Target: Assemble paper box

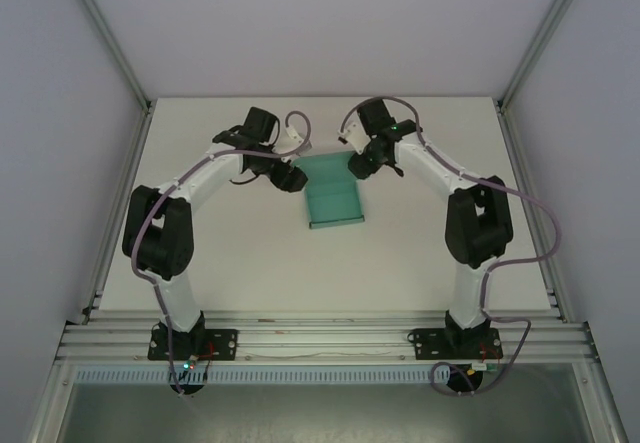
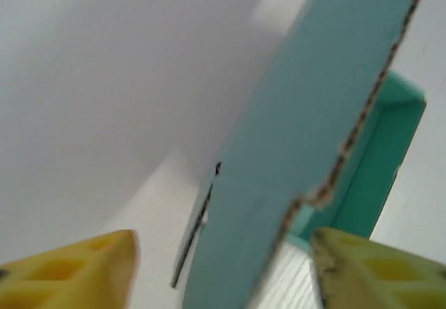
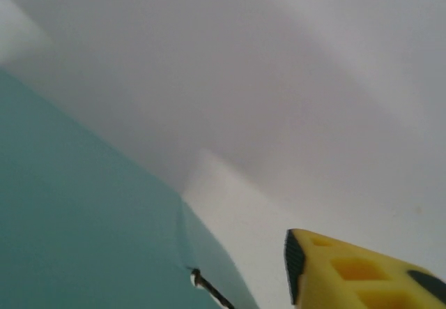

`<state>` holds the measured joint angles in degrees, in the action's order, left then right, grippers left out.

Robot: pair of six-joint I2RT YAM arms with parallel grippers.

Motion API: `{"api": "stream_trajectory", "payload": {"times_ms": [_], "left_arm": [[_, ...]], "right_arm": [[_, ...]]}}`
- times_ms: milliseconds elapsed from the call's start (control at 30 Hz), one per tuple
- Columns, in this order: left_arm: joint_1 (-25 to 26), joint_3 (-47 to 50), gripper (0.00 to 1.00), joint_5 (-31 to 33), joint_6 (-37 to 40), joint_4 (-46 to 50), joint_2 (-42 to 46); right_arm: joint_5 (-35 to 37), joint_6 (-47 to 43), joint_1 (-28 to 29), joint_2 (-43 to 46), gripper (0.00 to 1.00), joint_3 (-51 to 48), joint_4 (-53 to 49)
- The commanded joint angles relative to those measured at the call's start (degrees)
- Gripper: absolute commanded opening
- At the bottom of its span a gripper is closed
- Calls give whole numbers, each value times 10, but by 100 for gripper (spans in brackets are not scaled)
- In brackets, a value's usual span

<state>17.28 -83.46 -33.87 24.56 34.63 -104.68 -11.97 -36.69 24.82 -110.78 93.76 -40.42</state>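
Box (image 1: 333, 201): partly folded, I judge; closing left to do
Left tool (image 2: 223, 270): spread around flap (image 2: 300, 114)
Right tool (image 1: 361, 160): open; I cannot tell how far

The box (image 1: 331, 198) lay on the tabletop (image 1: 250, 258) near its middle, at 12 o'clock from the gap between the two arm bases (image 1: 190, 343). The left fingers (image 1: 288, 176) sat at the box's 10 o'clock corner, and the right fingers (image 1: 358, 162) at its 1 o'clock corner. Seen from the left wrist, the box stood between the spread left fingers. Seen from the right wrist, it lay at 9 o'clock of one finger.
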Motion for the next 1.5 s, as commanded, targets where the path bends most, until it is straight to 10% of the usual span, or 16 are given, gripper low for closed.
{"api": "stream_trajectory", "payload": {"times_ms": [0, 233, 667, 1033, 1467], "left_arm": [[7, -30, 48, 20, 14, 22, -1], [20, -45, 13, 64, 1, 32, -17], [43, -53, 12, 182, -175, -43, 4], [55, 47, 14, 128, -404, -196, 35], [64, 100, 17, 150, -494, -280, 24]], "right_arm": [[-3, -14, 1, 0, 39, 19, -41], [-10, 4, 2, 17, 16, 7, -43], [36, 163, 34, 107, 3, -76, 29], [71, 480, 62, 130, 3, -161, 211], [109, 562, 87, 103, 0, -180, 271]]}}
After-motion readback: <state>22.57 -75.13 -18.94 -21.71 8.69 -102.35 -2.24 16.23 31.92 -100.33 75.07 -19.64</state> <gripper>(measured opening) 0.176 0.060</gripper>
